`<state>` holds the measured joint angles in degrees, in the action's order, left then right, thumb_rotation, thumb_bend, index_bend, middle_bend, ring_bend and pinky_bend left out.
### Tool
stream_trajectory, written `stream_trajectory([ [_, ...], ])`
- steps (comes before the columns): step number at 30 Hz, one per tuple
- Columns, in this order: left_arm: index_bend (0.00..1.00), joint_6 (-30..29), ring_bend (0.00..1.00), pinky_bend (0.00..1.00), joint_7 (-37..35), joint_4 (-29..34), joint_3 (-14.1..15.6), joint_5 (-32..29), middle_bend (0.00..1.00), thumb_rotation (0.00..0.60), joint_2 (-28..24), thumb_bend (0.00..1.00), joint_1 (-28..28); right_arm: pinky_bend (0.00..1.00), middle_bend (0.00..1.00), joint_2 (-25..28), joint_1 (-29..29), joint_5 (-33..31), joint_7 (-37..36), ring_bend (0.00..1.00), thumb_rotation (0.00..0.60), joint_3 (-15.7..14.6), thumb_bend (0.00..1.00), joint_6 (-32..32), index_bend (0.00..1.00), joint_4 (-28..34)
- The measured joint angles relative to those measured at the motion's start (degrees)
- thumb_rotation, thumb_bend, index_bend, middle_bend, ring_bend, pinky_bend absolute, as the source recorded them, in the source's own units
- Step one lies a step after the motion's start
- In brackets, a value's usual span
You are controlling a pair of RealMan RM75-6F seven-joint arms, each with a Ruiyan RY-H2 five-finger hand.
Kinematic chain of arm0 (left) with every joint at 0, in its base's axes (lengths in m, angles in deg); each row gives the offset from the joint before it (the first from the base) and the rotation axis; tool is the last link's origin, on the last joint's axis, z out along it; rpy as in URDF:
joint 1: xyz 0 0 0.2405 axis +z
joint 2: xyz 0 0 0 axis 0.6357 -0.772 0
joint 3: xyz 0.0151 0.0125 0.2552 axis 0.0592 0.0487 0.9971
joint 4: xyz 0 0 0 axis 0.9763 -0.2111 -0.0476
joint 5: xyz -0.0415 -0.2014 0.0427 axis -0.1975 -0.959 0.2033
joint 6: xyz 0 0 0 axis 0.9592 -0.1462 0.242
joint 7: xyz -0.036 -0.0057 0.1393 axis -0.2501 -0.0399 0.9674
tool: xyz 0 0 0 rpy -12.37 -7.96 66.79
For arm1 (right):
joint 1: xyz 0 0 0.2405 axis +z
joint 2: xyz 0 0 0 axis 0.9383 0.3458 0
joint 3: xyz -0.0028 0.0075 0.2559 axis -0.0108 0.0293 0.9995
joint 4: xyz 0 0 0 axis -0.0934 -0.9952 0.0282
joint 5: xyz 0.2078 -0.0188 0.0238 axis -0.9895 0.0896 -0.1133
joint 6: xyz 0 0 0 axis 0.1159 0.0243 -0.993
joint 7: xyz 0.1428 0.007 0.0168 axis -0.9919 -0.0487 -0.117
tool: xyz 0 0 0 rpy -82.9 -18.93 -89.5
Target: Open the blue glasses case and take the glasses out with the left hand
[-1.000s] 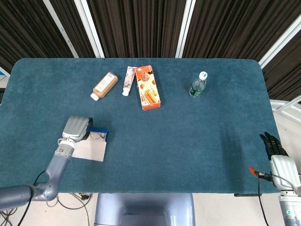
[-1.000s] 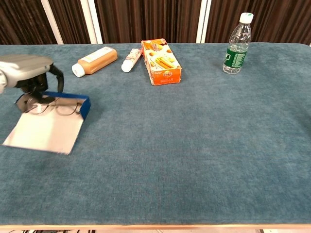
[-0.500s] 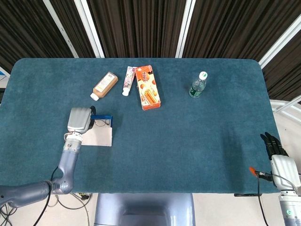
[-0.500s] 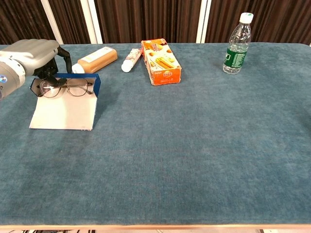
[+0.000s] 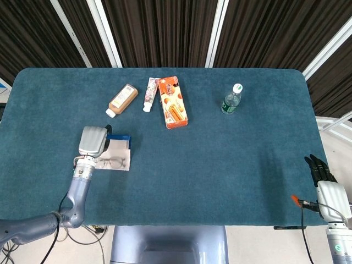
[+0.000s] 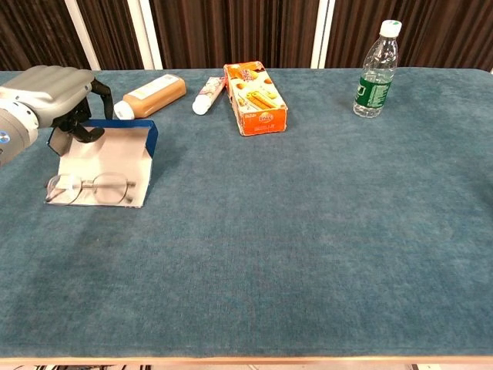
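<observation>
Glasses (image 6: 87, 189), one pair; one blue case (image 6: 115, 146); two bottles.

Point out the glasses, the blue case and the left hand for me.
glasses (image 6: 88, 188), chest view, on the bridge between the lenses.
blue case (image 6: 151, 136), chest view, on its blue right end wall.
left hand (image 6: 48, 86), chest view, on the grey back of the hand.

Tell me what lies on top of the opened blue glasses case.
The glasses lie on the pale flap of the blue glasses case. The left hand hides the case's far left corner.
</observation>
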<state>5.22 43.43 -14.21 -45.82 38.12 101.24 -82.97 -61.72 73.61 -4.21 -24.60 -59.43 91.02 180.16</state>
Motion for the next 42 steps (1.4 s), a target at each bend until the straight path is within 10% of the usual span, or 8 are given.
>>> stream_trajectory([
  [7, 0.50, 1.7, 0.83, 0.95, 0.6, -1.3, -1.2, -1.4, 1.00, 0.600, 0.5, 0.42, 0.4, 0.23, 0.00, 0.0, 0.0, 0.0, 0.0, 0.00, 0.600, 0.0, 0.25, 0.0, 0.00, 0.0],
  [16, 0.21, 3.3, 0.83, 0.95, 0.6, -3.6, -3.8, -3.7, 1.00, 0.600, 1.1, 0.15, 1.0, 0.23, 0.00, 0.1, 0.0, 0.1, 0.0, 0.00, 0.600, 0.0, 0.25, 0.0, 0.00, 0.1],
  [26, 0.38, 2.2, 0.86, 0.95, -1.0, 3.0, -4.0, -2.4, 1.00, 0.600, -2.7, 0.29, 3.2, 0.23, 0.00, 0.1, -0.1, 0.3, 0.0, 0.00, 0.600, -0.1, 0.25, 0.2, 0.00, 0.1],
  [42, 0.45, 3.0, 0.91, 0.99, 8.0, 31.0, 3.0, -5.0, 1.00, 0.600, -15.2, 0.33, 7.8, 0.23, 0.00, 0.2, -0.1, 0.4, -0.1, 0.00, 0.600, -0.1, 0.25, 0.2, 0.00, 0.2],
])
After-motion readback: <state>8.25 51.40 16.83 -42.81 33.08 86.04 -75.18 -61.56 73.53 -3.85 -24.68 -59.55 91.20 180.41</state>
